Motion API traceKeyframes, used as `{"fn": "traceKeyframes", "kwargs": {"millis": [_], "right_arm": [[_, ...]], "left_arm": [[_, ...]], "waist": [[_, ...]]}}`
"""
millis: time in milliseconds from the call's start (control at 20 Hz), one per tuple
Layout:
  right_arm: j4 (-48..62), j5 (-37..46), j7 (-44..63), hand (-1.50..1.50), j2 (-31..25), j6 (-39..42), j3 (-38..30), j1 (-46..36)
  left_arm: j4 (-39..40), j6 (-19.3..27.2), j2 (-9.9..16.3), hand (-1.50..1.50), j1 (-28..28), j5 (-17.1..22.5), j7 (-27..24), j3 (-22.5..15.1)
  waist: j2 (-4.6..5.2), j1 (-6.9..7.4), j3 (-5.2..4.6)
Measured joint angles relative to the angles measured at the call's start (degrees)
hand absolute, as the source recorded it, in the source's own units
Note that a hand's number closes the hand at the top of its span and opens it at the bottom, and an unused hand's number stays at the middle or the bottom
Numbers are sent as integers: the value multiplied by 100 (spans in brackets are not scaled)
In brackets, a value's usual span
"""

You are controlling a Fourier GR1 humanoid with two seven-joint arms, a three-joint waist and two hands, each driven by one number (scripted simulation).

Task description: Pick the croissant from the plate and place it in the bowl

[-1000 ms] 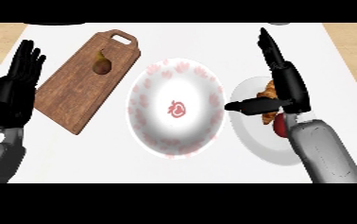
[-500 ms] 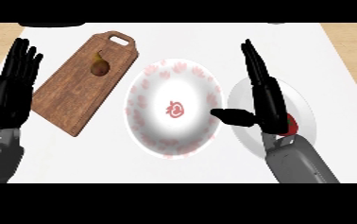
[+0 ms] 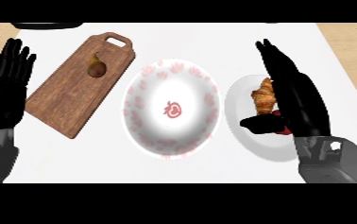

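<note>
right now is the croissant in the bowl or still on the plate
Still on the plate. The croissant lies on the white plate beside the open right hand; the bowl holds nothing.

Compared with a second ago, the right hand (image 3: 296, 95) now sits further right over the plate (image 3: 268, 150), and the croissant (image 3: 264, 95), hidden half a second ago, shows again beside its fingers, thumb below.
</note>
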Motion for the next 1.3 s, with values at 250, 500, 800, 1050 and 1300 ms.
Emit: {"fn": "traceKeyframes", "kwargs": {"millis": [250, 500, 800, 1050, 1300], "right_arm": [[-604, -720, 1202, -150, -369, 1639, -61, -212], [-960, -1520, 1736, -150, -604, 2579, -328, -297], [-818, -1697, 1687, -150, -690, 2876, -552, -159], [-478, -1390, 1510, -150, -488, 2971, -577, -3], [46, -1050, 1172, -150, -273, 3040, -739, 106]], "left_arm": [[78, -70, -55, 0, -20, 0, -34, 34], [-67, -71, -70, 0, -69, -72, 95, 45], [-106, -189, -141, 0, -52, -169, 162, 138], [-112, -270, -302, 0, -64, -311, 157, 208], [-179, -322, -442, 0, -72, -480, 257, 297]], "waist": [[22, 43, 5], [42, 104, 16], [63, 151, 22], [72, 173, 25], [76, 182, 27]]}}
